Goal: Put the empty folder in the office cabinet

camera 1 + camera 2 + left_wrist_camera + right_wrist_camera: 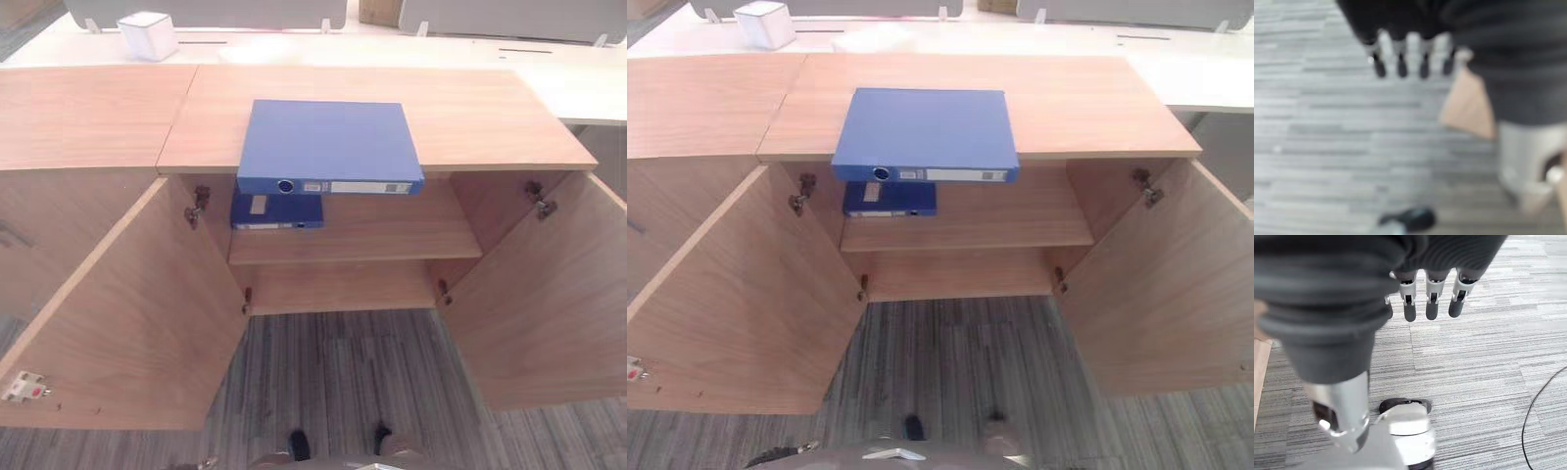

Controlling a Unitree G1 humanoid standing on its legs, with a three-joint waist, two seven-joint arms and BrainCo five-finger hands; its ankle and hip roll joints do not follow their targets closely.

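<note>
A blue folder (326, 142) lies flat on top of the wooden office cabinet (470, 117), its spine overhanging the front edge. A second blue folder (277, 211) lies on the shelf (372, 240) inside the cabinet, at its left. Both cabinet doors stand wide open. My left hand (1410, 51) hangs over the grey carpet with its fingers straight and holding nothing. My right hand (1432, 296) also hangs over the carpet, fingers relaxed and empty. Both hands are far from the folders.
The left door (127, 313) and right door (544, 294) swing out toward me on either side. A white box (148, 35) stands on the white desk (588, 83) behind the cabinet. Striped grey carpet (343, 382) lies in front.
</note>
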